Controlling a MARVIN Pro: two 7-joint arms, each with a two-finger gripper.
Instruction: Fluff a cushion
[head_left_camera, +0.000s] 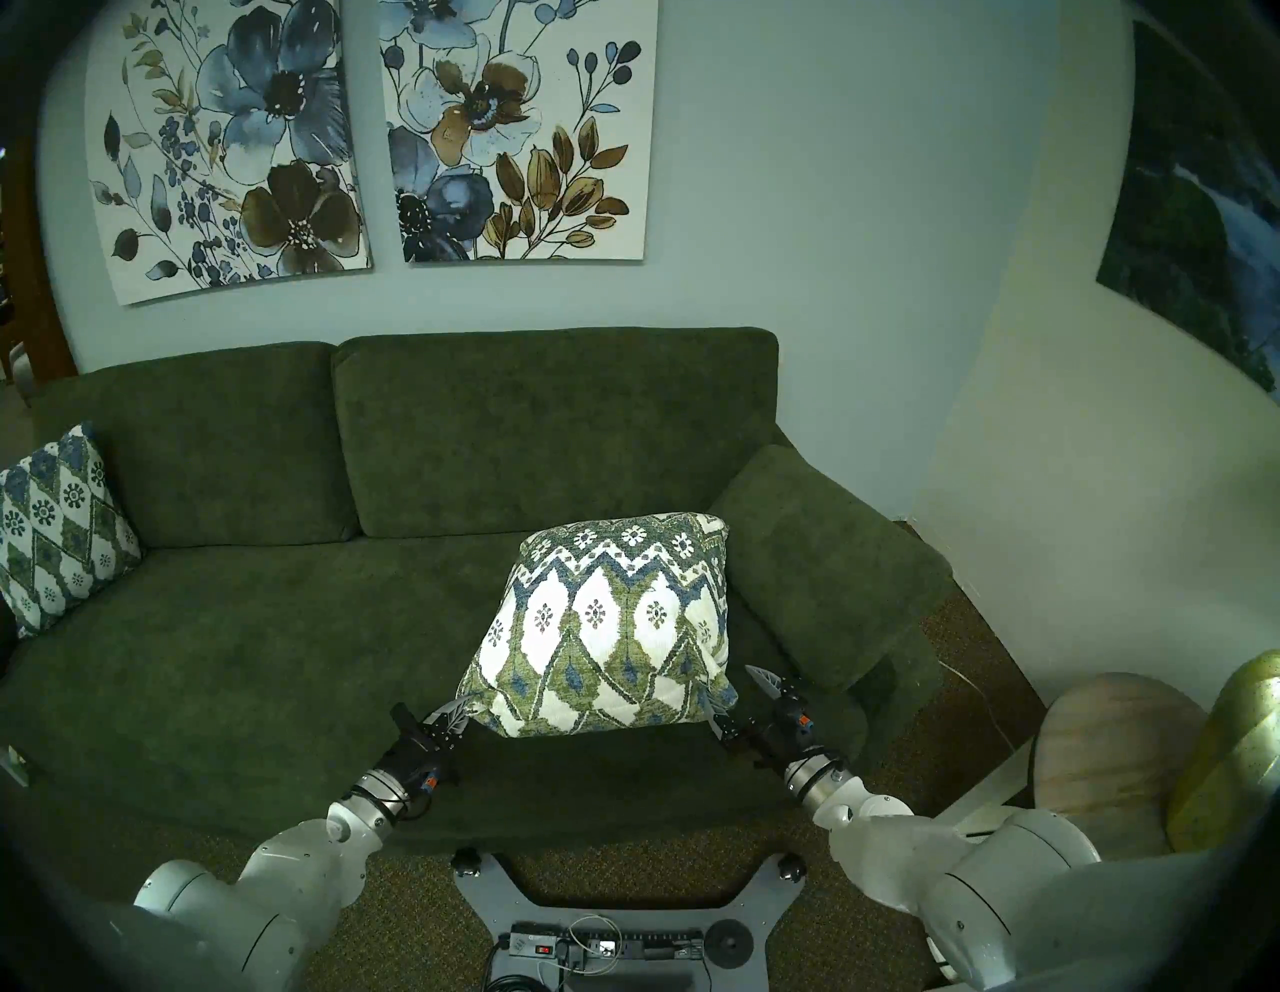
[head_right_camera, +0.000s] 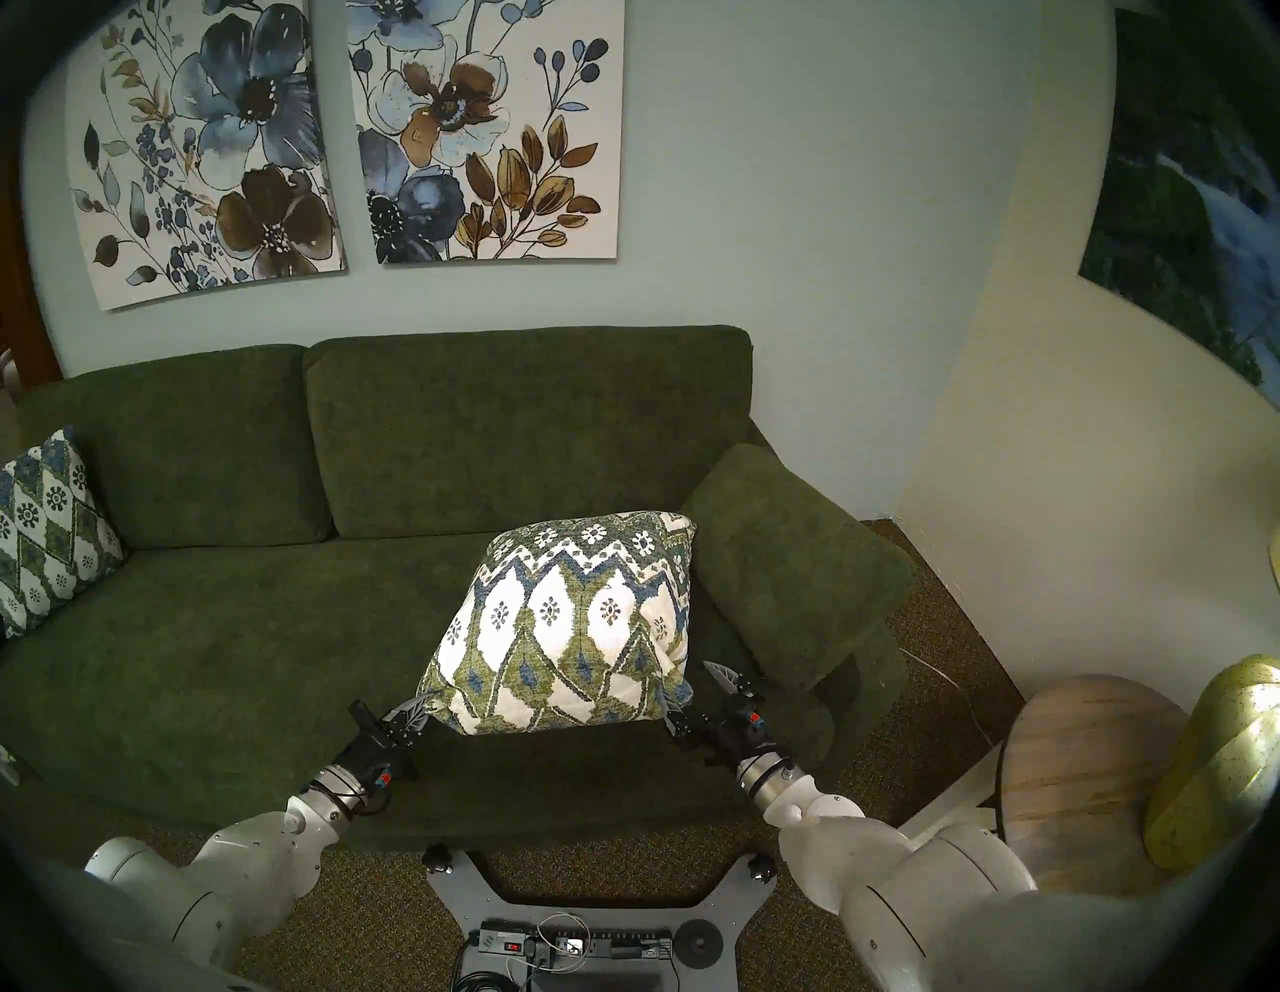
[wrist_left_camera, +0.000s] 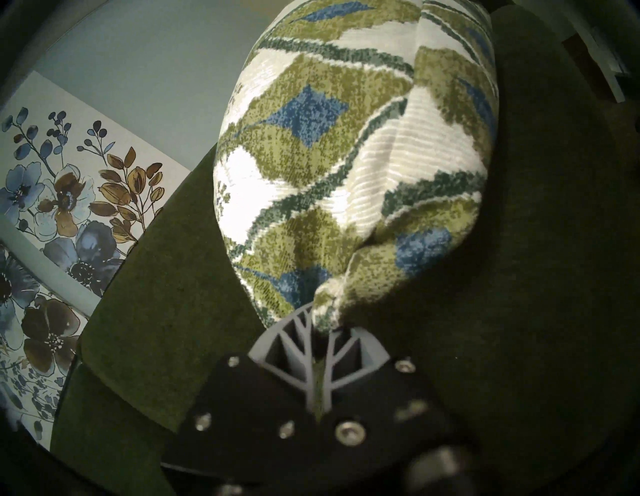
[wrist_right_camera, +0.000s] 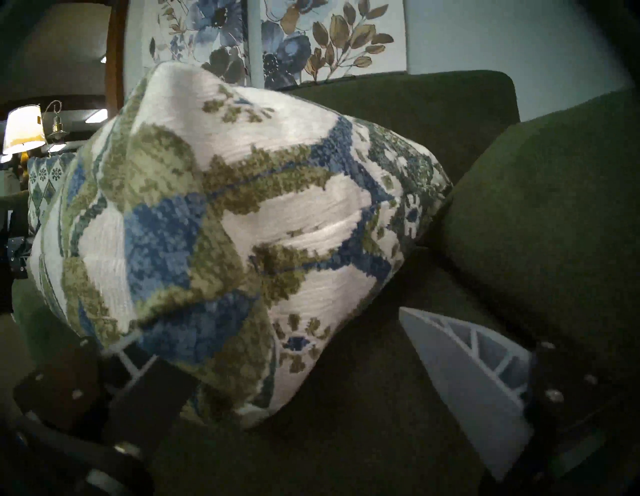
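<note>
Green sofa (head_left_camera: 277, 623), armrest (head_left_camera: 817, 568) beside cushion (head_left_camera: 609, 623)

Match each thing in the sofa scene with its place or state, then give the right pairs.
1. left claw
2. right claw
3. cushion
4. smaller patterned pillow

A. open beside the cushion's near corner
B. leaning at the sofa's far left end
C. shut on a cushion corner
D. standing up on the seat by the right armrest

Pairs: 1-C, 2-A, 3-D, 4-B
</note>
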